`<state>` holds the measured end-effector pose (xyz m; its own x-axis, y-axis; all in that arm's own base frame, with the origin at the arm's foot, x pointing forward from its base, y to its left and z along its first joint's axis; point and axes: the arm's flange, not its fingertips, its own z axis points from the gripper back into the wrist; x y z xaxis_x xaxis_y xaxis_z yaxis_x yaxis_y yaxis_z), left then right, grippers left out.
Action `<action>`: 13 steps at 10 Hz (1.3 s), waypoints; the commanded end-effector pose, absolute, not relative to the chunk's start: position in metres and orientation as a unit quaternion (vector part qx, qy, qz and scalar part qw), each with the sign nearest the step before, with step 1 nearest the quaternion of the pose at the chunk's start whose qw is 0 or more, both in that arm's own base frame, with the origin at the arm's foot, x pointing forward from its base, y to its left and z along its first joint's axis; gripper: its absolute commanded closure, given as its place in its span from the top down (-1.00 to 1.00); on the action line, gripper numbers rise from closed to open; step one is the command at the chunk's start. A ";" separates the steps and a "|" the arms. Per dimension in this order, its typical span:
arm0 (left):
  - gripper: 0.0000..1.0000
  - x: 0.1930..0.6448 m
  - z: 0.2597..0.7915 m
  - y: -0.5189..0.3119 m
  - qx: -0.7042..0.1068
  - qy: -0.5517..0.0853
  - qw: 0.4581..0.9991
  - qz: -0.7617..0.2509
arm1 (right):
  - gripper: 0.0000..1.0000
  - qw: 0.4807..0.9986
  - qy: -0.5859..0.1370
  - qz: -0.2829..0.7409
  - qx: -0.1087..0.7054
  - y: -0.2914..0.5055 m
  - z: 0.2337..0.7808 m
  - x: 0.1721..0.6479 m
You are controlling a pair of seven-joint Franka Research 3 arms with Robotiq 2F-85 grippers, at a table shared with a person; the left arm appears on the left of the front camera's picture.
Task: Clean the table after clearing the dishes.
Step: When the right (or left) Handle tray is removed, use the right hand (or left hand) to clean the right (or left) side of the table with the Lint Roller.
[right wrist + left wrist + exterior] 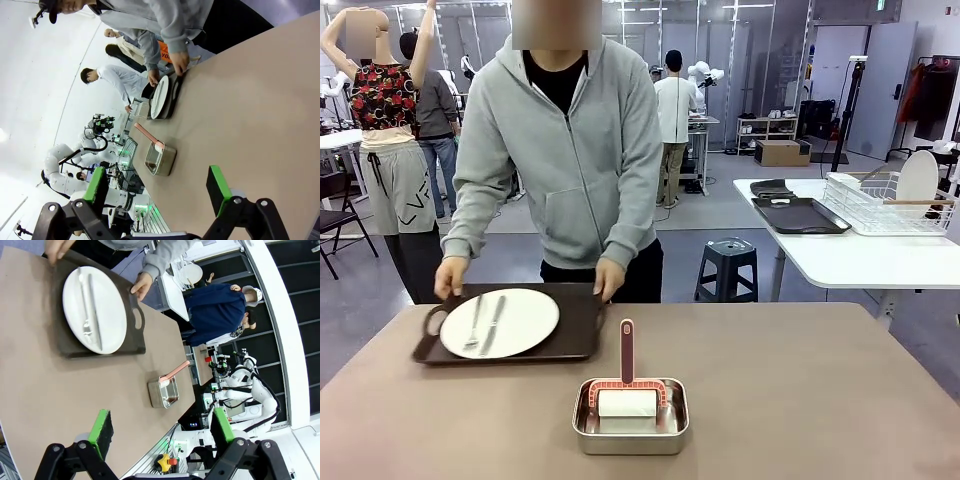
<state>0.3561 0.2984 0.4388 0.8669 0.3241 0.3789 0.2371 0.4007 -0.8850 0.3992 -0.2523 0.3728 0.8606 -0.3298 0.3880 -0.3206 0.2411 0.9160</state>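
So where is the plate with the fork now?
In the front view, the plate lies on a dark tray at the far left of the table, beyond the steel pan.

The smooth grey floor (720,215) fills the room. On the right stands a long white surface (850,265) with a white wire rack (890,208) on it, and a dark grey plastic stool (726,265) is beside it. Far back, a brown cardboard box (782,152) sits near a tall grey door (878,88). A black folding chair (335,225) stands at the left.
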 end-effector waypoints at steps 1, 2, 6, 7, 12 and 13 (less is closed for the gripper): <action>1.00 0.354 0.441 0.300 -0.546 -0.260 0.796 0.026 | 1.00 0.744 -0.263 -0.002 0.615 -0.253 0.375 0.398; 1.00 0.354 0.441 0.300 -0.546 -0.260 0.796 0.026 | 1.00 0.744 -0.263 -0.002 0.615 -0.253 0.375 0.398; 1.00 0.361 0.454 0.292 -0.531 -0.266 0.804 -0.006 | 1.00 0.744 -0.263 -0.002 0.615 -0.253 0.375 0.398; 1.00 0.373 0.478 0.270 -0.490 -0.258 0.830 -0.068 | 1.00 0.744 -0.263 -0.002 0.615 -0.253 0.375 0.398; 1.00 0.451 0.593 0.044 -0.240 -0.160 0.871 -0.398 | 1.00 0.744 -0.263 -0.002 0.615 -0.253 0.375 0.398; 1.00 0.461 0.601 -0.003 -0.198 -0.143 0.855 -0.458 | 1.00 0.744 -0.263 -0.002 0.615 -0.253 0.375 0.398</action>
